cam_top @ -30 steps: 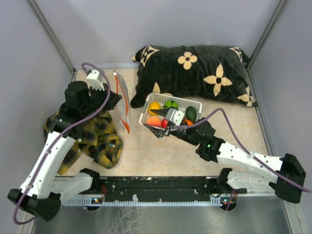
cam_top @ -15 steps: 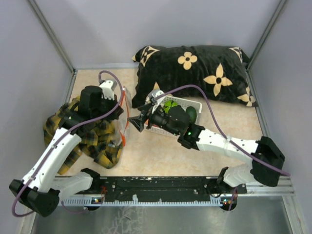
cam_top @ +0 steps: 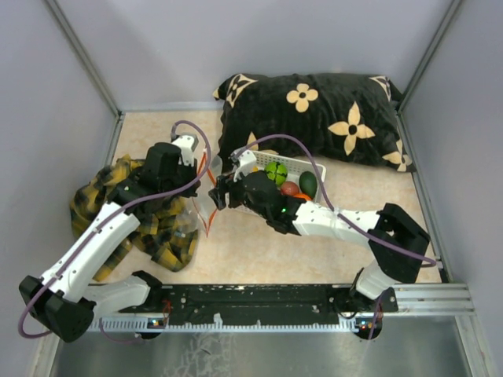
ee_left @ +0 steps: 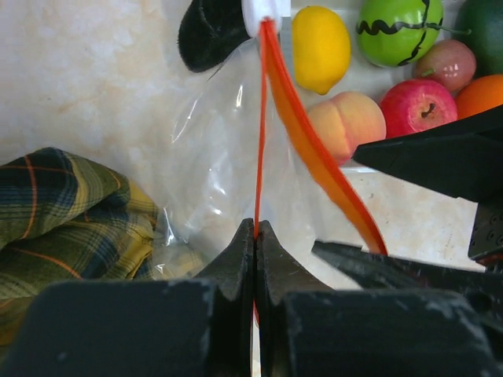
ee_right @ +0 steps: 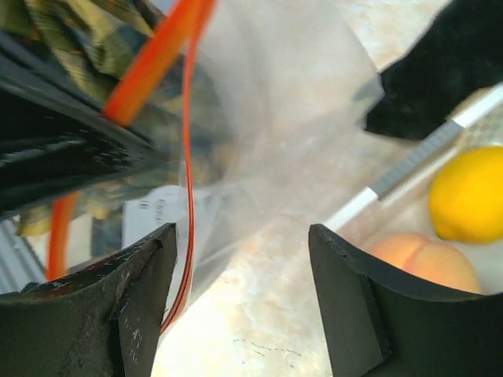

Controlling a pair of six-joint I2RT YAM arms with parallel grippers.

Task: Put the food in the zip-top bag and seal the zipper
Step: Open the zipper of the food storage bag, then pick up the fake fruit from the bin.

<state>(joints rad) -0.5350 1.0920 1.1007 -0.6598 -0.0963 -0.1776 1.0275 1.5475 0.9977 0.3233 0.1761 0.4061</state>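
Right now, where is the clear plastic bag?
In the top view the clear bag sits left of centre, between the plaid cloth and the white basket, its red-orange strip pinched in the left tool.

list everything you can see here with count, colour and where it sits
toy fruits: seven; yellow, striped green, brown, dark green, peach, red, orange; in the basket
basket: one, white lattice, in front of the pillow
pillow: one, black with cream flowers, far side of the table
zip-top bag: one, clear, between the pincers, left of the basket
zipper: one, red-orange, on the bag's edge, lips parted
plaid cloth: one, yellow and dark, left side of the table
table: one, beige
left pincer: one, black, shut on the zipper
right pincer: one, black, open, at the zipper's other lip
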